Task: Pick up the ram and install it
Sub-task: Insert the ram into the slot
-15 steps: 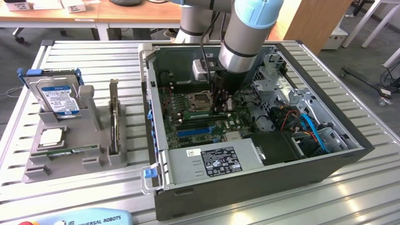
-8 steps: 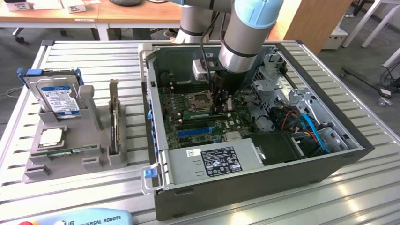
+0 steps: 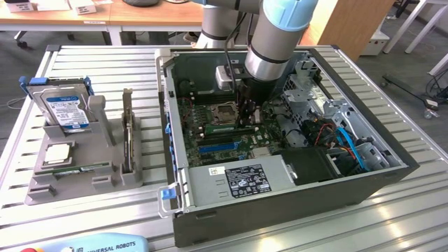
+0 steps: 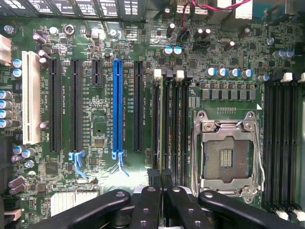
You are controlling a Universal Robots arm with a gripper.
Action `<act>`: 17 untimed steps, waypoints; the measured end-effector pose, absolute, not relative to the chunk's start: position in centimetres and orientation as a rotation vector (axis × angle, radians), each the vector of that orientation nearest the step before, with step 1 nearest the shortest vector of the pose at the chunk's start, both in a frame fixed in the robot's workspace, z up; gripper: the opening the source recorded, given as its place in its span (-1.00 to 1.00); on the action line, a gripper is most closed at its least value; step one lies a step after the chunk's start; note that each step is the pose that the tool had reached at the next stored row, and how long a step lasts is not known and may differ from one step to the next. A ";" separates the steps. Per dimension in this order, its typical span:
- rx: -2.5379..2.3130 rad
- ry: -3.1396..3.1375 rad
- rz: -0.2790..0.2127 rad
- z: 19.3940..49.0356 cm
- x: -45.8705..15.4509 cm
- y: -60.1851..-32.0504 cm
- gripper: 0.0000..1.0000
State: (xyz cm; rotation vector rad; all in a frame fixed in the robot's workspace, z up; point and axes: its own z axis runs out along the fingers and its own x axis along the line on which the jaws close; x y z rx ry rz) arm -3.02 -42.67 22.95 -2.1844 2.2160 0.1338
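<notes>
My gripper (image 3: 246, 122) reaches down into the open computer case, beside the empty processor socket (image 3: 222, 112). In the wrist view its black fingers (image 4: 147, 202) are closed together at the near end of a memory slot. The ram (image 4: 160, 124) shows edge-on as a thin green strip between them, lined up with the slot that runs along the socket (image 4: 228, 152). I cannot tell how deep it sits. A second, similar green stick (image 3: 73, 170) lies flat on the grey holder (image 3: 42, 191) outside the case.
The holder also carries a hard drive (image 3: 64, 107), a square silver processor chip (image 3: 57, 152) and an upright dark expansion card (image 3: 127, 139). Long expansion slots, one of them blue (image 4: 117, 105), run parallel to the memory slots. Cables and a drive cage (image 3: 329, 131) crowd the case's right side.
</notes>
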 end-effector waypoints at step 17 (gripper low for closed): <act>-2.210 2.193 0.136 22.9 -3.0 -42.7 -0.76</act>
